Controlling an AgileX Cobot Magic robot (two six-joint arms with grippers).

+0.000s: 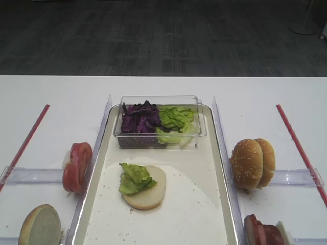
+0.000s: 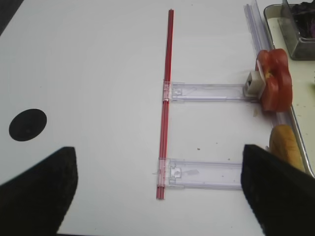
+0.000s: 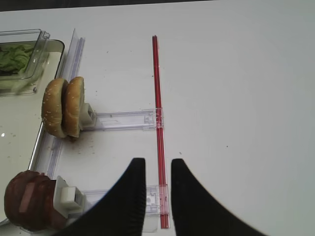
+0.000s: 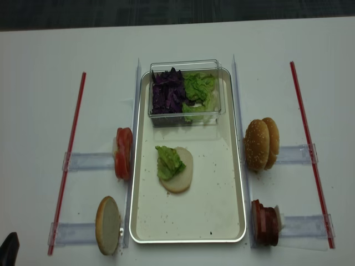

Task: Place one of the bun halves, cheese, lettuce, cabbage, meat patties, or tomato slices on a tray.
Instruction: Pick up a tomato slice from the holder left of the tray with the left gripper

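White tabletop fills your view, with the tray (image 4: 238, 183) in the middle. On its floor lies a flat bun bottom (image 4: 180, 172) with a lettuce leaf (image 4: 168, 162) on top. A clear box (image 4: 186, 91) at the far end holds cabbage (image 4: 167, 94) and more lettuce. Tomato slices (image 4: 123, 153) stand just left of the tray, sesame bun tops (image 4: 262, 143) and meat patties (image 4: 265, 223) to its right. Your left gripper (image 2: 160, 191) hovers over the table with fingers spread wide; the right gripper (image 3: 158, 196) has fingers slightly parted, holding nothing.
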